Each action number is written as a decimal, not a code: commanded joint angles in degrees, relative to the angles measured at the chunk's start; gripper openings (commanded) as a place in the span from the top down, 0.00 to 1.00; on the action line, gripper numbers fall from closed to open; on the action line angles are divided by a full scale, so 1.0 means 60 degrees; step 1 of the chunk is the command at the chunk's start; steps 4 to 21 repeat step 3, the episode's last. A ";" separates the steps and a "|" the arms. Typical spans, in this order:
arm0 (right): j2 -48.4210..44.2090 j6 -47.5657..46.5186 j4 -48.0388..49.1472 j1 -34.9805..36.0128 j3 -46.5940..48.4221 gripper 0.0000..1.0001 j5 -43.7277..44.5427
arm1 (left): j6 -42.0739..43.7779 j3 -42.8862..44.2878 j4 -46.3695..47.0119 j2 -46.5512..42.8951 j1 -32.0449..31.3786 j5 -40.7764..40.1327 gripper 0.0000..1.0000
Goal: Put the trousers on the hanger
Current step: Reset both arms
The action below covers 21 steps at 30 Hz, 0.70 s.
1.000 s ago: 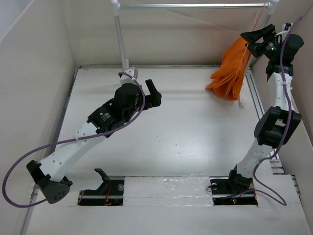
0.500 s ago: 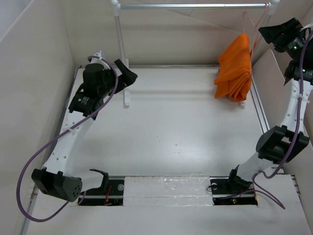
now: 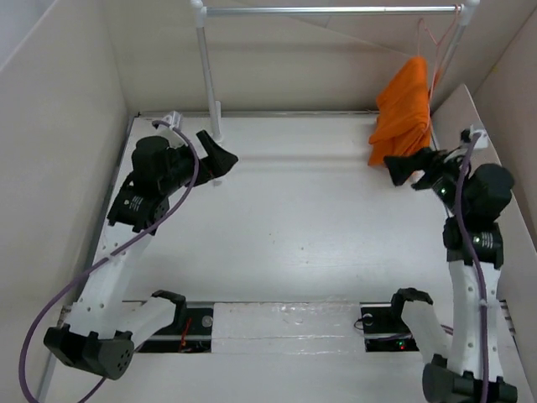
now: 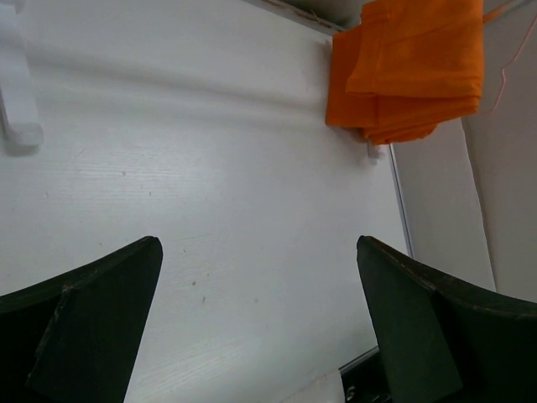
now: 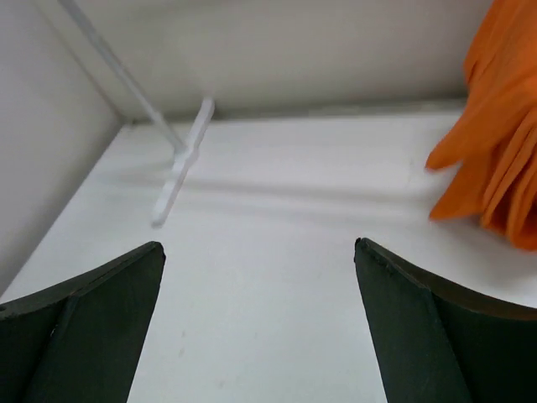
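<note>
The orange trousers (image 3: 404, 107) hang folded over the thin pale pink hanger (image 3: 430, 38), which hooks on the right end of the silver rail (image 3: 327, 10). The trousers' lower edge hangs above the table by the right post. My right gripper (image 3: 406, 170) is open and empty, just below and in front of the trousers, apart from them. My left gripper (image 3: 218, 153) is open and empty at the far left, near the left post. The left wrist view shows the trousers (image 4: 409, 69) and a hanger wire (image 4: 502, 77) far ahead of the gripper (image 4: 256, 245). The right wrist view shows the trousers (image 5: 503, 164) at right of the gripper (image 5: 257, 246).
The rail stands on two white posts; the left post (image 3: 206, 71) and its foot (image 3: 216, 134) are beside my left gripper. The foot also shows in the right wrist view (image 5: 178, 172). Pale walls (image 3: 59, 143) close in the table on left, back and right.
My right arm has moved from beside the rail to just in front of the trousers, which now hang free. My left arm folded back slightly at the left post.
</note>
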 commanded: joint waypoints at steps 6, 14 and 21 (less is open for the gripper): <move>-0.1851 -0.0688 -0.1888 0.1209 -0.1560 0.00 0.1870 | 0.0445 -0.0349 0.0439 0.0053 -0.0239 0.0520 0.01; -0.1851 -0.0688 -0.1888 0.1209 -0.1560 0.00 0.1870 | 0.0445 -0.0349 0.0439 0.0053 -0.0239 0.0520 0.01; -0.1851 -0.0688 -0.1888 0.1209 -0.1560 0.00 0.1870 | 0.0445 -0.0349 0.0439 0.0053 -0.0239 0.0520 0.01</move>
